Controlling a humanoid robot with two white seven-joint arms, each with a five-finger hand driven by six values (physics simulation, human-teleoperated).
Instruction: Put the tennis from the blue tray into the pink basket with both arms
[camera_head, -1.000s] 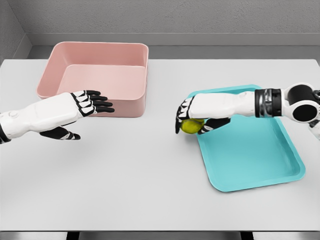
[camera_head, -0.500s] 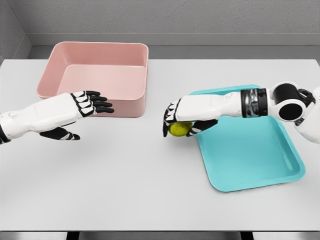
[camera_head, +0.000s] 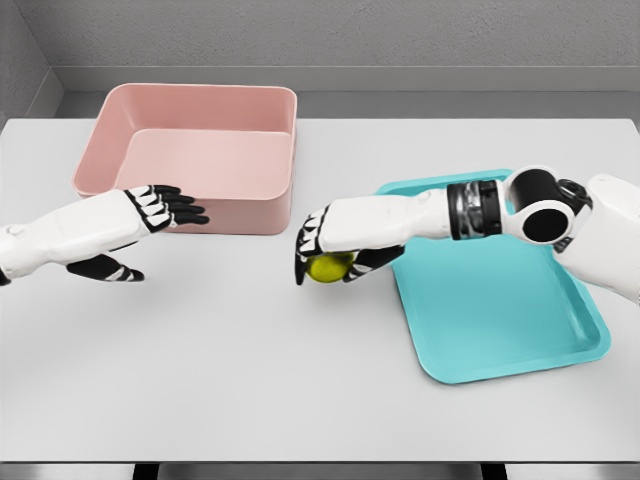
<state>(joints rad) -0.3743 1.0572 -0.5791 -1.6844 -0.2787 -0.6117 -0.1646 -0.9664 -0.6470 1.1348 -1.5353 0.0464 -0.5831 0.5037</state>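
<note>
White table (camera_head: 250, 380) lies bare between right hand (camera_head: 322, 250) gripping tennis ball (camera_head: 328, 267) and pink basket (camera_head: 196, 150).

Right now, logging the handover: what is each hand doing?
Left hand: open, holding nothing.
Right hand: fingers closed on the tennis ball.

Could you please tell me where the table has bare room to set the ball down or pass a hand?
The table is bare along the whole front edge, and between the left hand and the right hand, which holds the ball. The tray floor and basket are empty too. It is crowded only at the basket's front wall, by the left hand's fingers.
</note>
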